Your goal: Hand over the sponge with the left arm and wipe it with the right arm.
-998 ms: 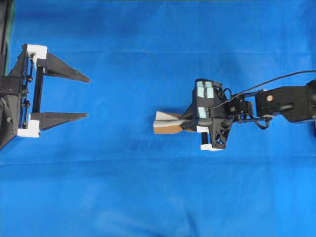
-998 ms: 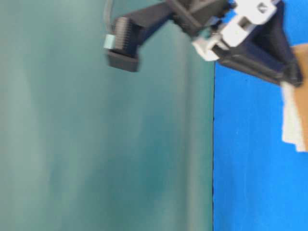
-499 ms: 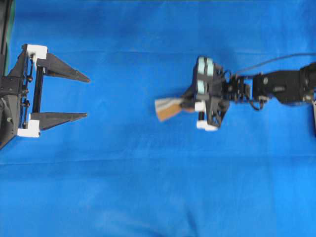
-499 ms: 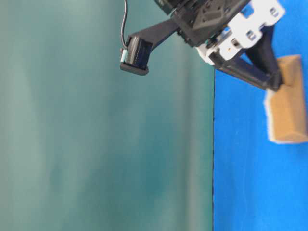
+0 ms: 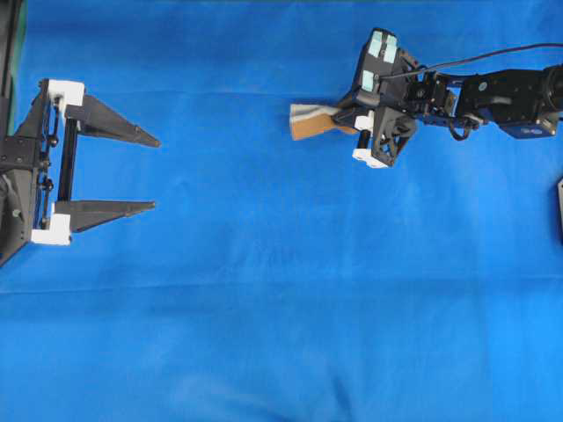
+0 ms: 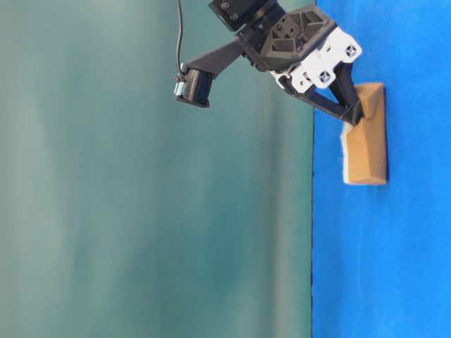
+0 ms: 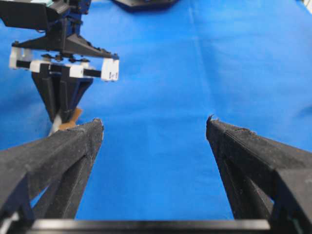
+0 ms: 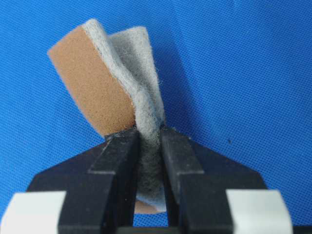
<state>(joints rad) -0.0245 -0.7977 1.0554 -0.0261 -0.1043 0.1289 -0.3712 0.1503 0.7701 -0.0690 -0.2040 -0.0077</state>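
Note:
The sponge (image 5: 310, 122), pale grey fuzz over an orange-brown layer, is pinched at its near end by my right gripper (image 5: 345, 120), the one with pale green patches, at the upper right of the overhead view. In the right wrist view both fingers squeeze the grey layer of the sponge (image 8: 95, 80) flat inside the right gripper (image 8: 148, 135). The table-level view shows the sponge (image 6: 366, 144) close to the blue cloth; contact is unclear. My left gripper (image 5: 157, 173) is wide open and empty at the far left, and its wrist view shows the left gripper (image 7: 155, 124) with the sponge (image 7: 72, 118) far ahead.
A blue cloth (image 5: 281, 299) covers the whole table. A cable (image 5: 493, 141) runs along the right arm. A dark green wall (image 6: 141, 211) fills the left of the table-level view.
My right gripper has carried the sponge from the middle of the cloth toward the top of the overhead view and slightly right. The left arm has not moved.

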